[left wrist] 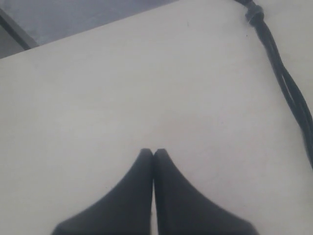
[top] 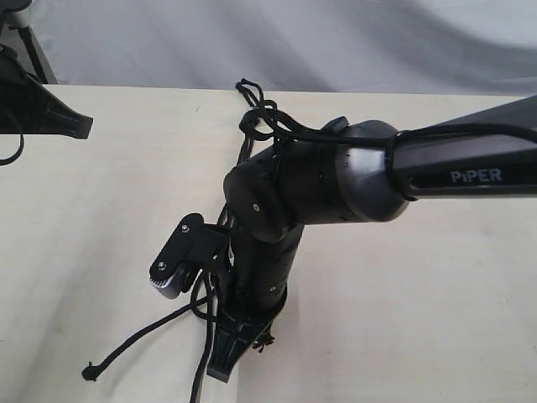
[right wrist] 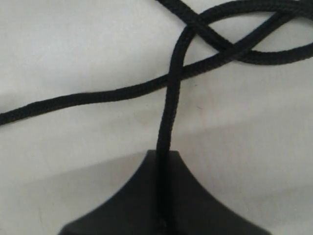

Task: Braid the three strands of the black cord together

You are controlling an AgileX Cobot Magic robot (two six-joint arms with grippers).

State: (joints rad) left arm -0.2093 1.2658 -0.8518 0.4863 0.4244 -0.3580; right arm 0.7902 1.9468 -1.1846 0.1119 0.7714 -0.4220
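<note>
The black cord [top: 248,101] starts near the table's far edge and runs toward the near edge, passing under my right arm. One of the three strands [top: 134,337] trails to the left and ends in a small knot [top: 87,372]. My right gripper [top: 223,369] points down at the table, shut on a strand [right wrist: 168,112] that rises from its tips [right wrist: 164,154] and crosses two others. My left gripper [top: 84,126] rests at the far left, shut [left wrist: 153,152] on nothing. In the left wrist view the cord's bundled strands [left wrist: 286,83] lie apart from it, below a knotted band [left wrist: 254,13].
The cream table [top: 419,319] ends at a far edge [top: 126,86] against grey cloth. My right arm [top: 453,168] spans the middle from the right, and its wrist camera [top: 172,273] juts out to the left. Thicker arm cables loop over its joint [top: 277,126].
</note>
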